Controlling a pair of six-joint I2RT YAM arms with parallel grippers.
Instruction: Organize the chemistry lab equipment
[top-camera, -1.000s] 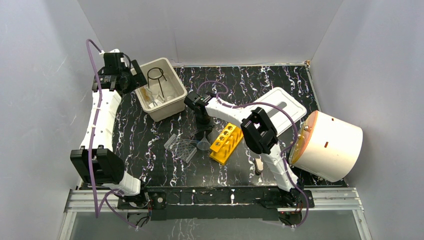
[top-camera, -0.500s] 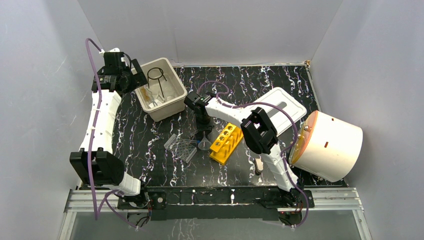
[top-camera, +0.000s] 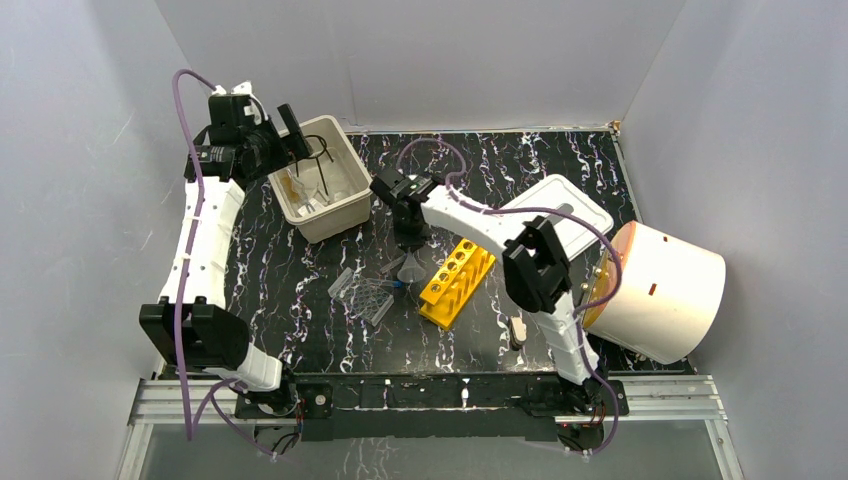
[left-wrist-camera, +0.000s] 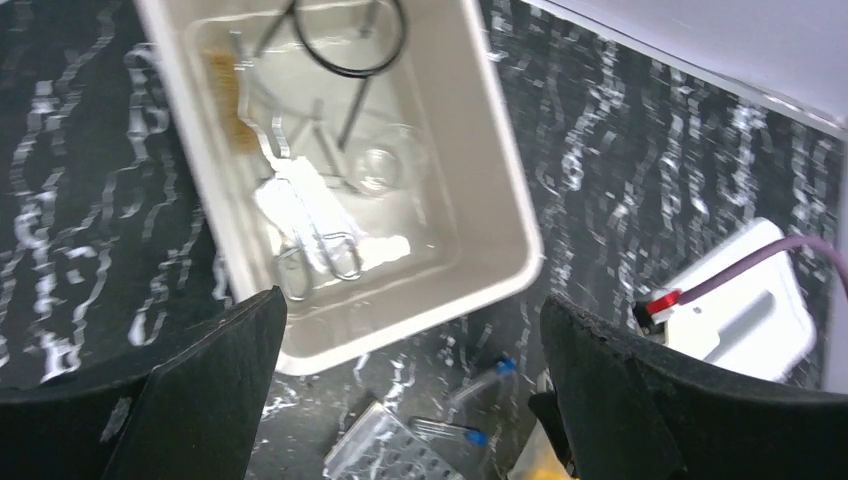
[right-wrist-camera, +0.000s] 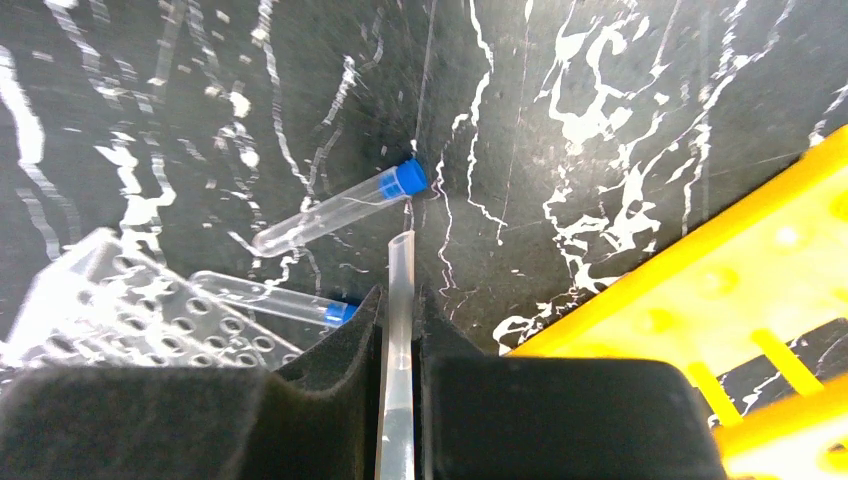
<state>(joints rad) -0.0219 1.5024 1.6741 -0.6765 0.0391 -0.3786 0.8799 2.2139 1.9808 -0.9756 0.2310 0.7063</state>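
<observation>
In the top view, the left claw (top-camera: 283, 135) is hanging above the left side of the beige bin (top-camera: 345, 215), at the far left of the table (top-camera: 520, 160). The right claw (top-camera: 410, 243) is pointing down at the middle of the table. It is holding a clear funnel (top-camera: 408, 268) between the clear ridged tray (top-camera: 362, 297) and the yellow rack (top-camera: 457, 283). The white lid (top-camera: 560, 210) and the white cylinder (top-camera: 665, 290) are lying on the right.

In the left wrist view, the left claw (left-wrist-camera: 410, 400) is released, with its fingers (left-wrist-camera: 200, 400) standing wide apart and gripping nothing. Below it the beige bin (left-wrist-camera: 500, 220) is carrying the black wire loop (left-wrist-camera: 350, 45), a small clear glassware piece (left-wrist-camera: 378, 165) and thin metal tools (left-wrist-camera: 320, 245).

In the right wrist view, the right claw (right-wrist-camera: 398, 310) is clenched on the funnel stem (right-wrist-camera: 400, 255). The end of the stem is hanging just beside the blue cap of one tube (right-wrist-camera: 330, 212) lying on the table (right-wrist-camera: 560, 100). A second tube (right-wrist-camera: 270, 295) is lying against the clear ridged tray (right-wrist-camera: 100, 300). The yellow rack (right-wrist-camera: 720, 290) is showing at the right.
</observation>
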